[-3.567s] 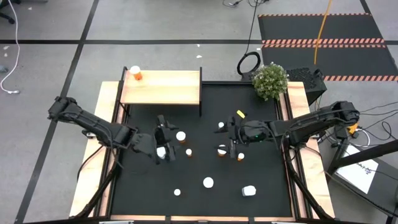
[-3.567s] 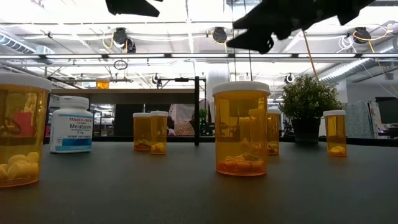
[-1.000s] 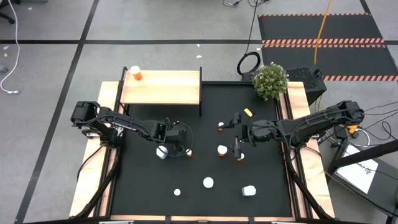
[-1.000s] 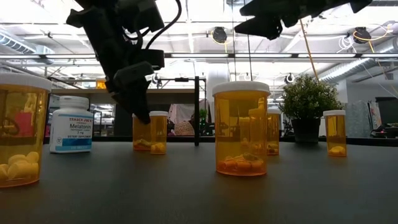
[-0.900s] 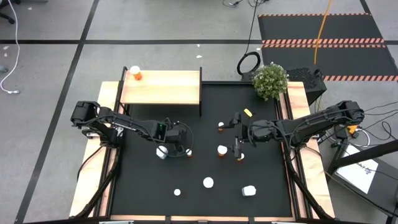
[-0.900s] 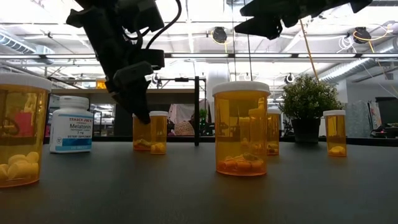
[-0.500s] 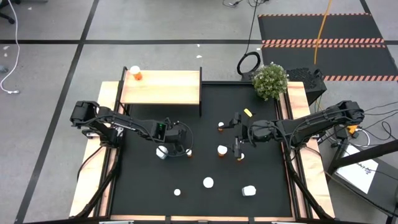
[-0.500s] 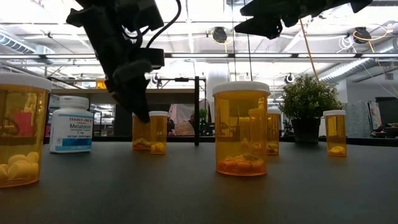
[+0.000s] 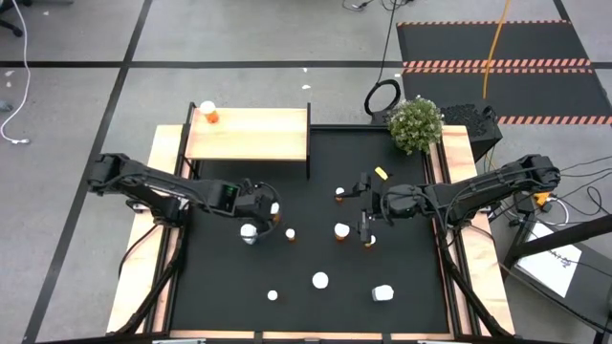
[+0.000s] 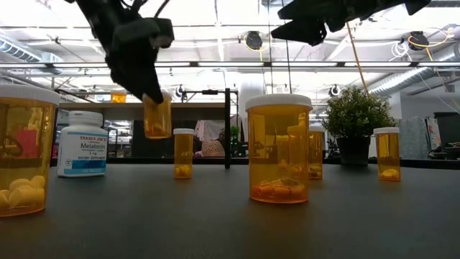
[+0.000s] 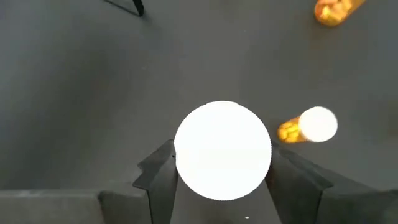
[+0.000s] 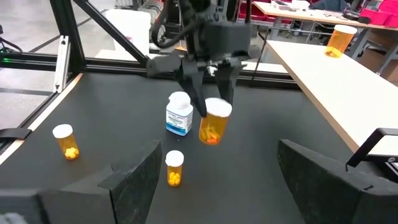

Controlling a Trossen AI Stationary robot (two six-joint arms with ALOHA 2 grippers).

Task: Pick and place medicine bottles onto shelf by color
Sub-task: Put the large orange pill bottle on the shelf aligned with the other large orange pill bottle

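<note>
My left gripper [image 9: 264, 210] is shut on an orange medicine bottle with a white cap [image 10: 157, 119], held above the black mat. The bottle also shows in the right wrist view [image 12: 213, 123]. My right gripper [image 9: 362, 204] hovers wide open and empty over the mat's middle right, and it shows at the top of the low view [image 10: 305, 30]. The light-wood shelf [image 9: 251, 135] stands at the far left, with one orange bottle [image 9: 207, 113] on its far left corner. A white bottle [image 9: 251, 232] and a small orange bottle [image 9: 290, 233] stand on the mat just by my left gripper. My left gripper pinches the bottle's top at the white cap [image 11: 222, 150] between its two fingers [image 12: 198, 93]. The fingers come from above and point down. The bottle hangs below them, close to upright and clear of the mat.
Several more orange bottles stand on the mat [image 9: 220, 287]: at the middle [image 9: 341, 230], under my right arm [image 9: 369, 241] and near the front [image 9: 319, 281]. A white bottle lies at the front right [image 9: 382, 292]. A potted plant [image 9: 416, 124] stands at the far right.
My left gripper has gone up and a little toward the table's left edge, shut on the orange bottle. The bottle, which stood on the mat beside the small orange bottle, is now lifted clear of it. My right arm has kept still.
</note>
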